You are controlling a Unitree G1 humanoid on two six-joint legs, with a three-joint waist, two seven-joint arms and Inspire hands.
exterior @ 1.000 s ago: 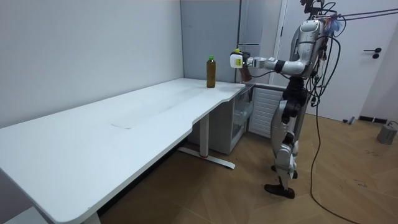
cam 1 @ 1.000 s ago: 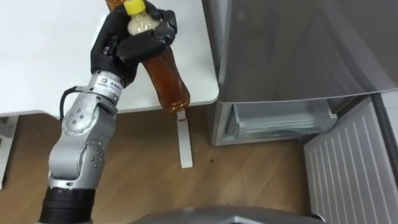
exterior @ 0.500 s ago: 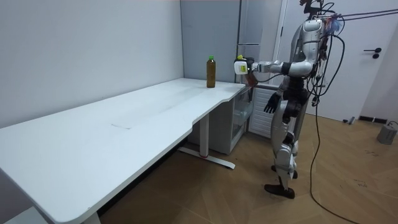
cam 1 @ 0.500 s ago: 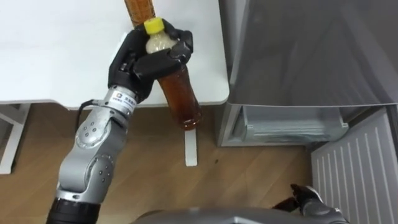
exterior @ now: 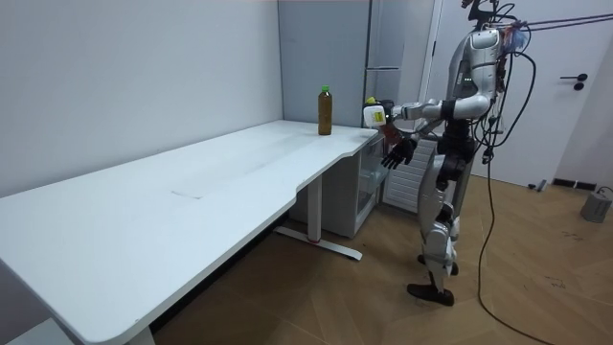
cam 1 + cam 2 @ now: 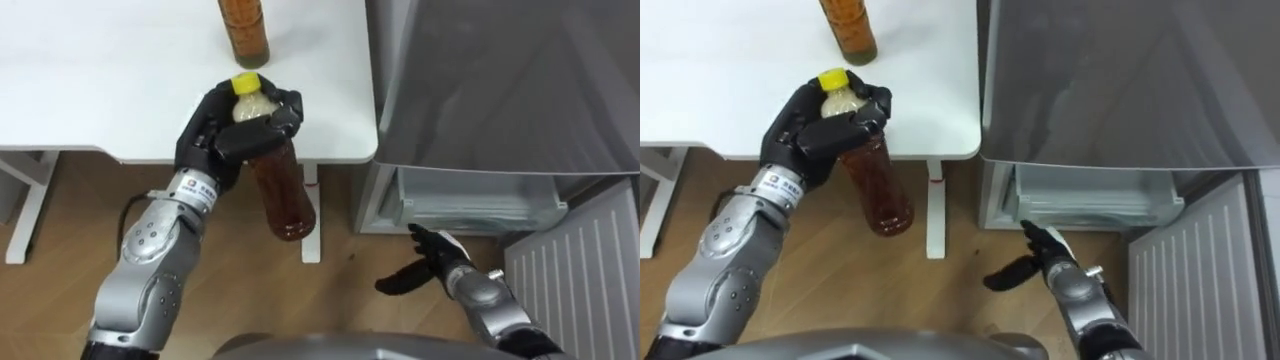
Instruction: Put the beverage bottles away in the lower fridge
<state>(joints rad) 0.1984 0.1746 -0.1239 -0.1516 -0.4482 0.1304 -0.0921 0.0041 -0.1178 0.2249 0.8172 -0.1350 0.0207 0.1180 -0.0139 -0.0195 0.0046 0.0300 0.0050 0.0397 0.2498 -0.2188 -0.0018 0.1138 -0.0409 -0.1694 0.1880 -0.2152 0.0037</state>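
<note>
My left hand [image 6: 235, 135] is shut on the neck of a yellow-capped bottle of amber tea [image 6: 282, 190], which hangs tilted over the floor just off the white table's [image 6: 100, 80] edge. A second amber bottle [image 6: 243, 30] stands upright on the table behind it. My right hand [image 6: 432, 265] is open with its fingers spread, low in front of the lower fridge drawer [image 6: 470, 195]. In the room view I stand at the table's far end by the fridge, the left hand [image 5: 372, 115] held out with the bottle, the right hand [image 5: 397, 151] below it.
The grey fridge [image 6: 500, 80] rises to my right, and its lower door [image 6: 580, 260] is swung open at the far right. A white table leg [image 6: 310, 225] stands under the table corner. Wooden floor lies between the table and the fridge.
The left hand has carried the bottle off the table edge, lower and nearer to me. The right hand has risen into view before the lower fridge. The camera has shifted.
</note>
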